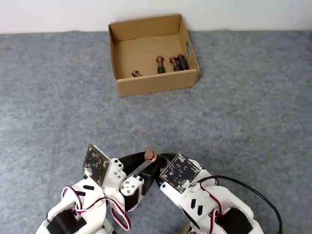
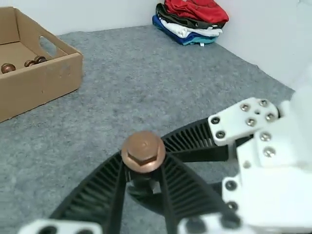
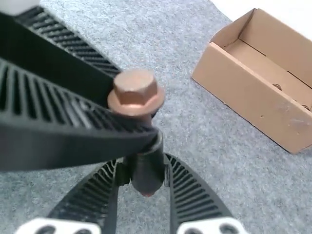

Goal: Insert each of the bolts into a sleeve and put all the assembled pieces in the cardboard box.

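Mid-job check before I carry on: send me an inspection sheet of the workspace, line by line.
Surface: grey carpet, flat.
Job's things: cardboard box on the far side, with four assembled pieces inside. The bolt is directly above the black sleeve between the arms. How far in it sits is hidden.
Clutter: folded clothes in the corner by the wall.
Grippers: left gripper shut on the bolt under its head. Right gripper shut on the sleeve.
Cables: red and white wires on the left arm. Black cable arches off the right arm, away from the fingers.
Surroundings: white wall.
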Tool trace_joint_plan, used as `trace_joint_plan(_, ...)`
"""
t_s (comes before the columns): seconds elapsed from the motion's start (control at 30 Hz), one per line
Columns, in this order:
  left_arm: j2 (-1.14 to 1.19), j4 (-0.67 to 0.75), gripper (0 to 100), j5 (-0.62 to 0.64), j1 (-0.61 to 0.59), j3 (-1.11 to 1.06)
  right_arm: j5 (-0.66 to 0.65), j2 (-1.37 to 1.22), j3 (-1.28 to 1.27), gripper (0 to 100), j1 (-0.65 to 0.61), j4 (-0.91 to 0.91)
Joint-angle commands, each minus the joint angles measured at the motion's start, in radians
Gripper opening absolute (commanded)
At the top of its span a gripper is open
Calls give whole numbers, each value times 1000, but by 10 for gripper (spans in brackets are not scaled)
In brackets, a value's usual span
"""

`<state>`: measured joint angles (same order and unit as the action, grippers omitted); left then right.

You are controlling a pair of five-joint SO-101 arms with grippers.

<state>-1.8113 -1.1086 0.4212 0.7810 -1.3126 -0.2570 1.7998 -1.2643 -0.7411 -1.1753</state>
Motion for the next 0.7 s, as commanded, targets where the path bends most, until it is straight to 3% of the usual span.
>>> trace_joint_plan(0.0,-2,-28,114,-11,20,13,-6,8,38,8,1,24)
trace_joint_plan(0.37,-2,-41,146,-11,12,15,-6,8,37,8,1,21)
trace_joint_plan(0.53,-2,-43,151,-11,-75,27,-8,8,21,8,1,22)
trace_joint_plan(0.67,-2,-92,221,-6,-100,96,-8,8,5,8,1,24)
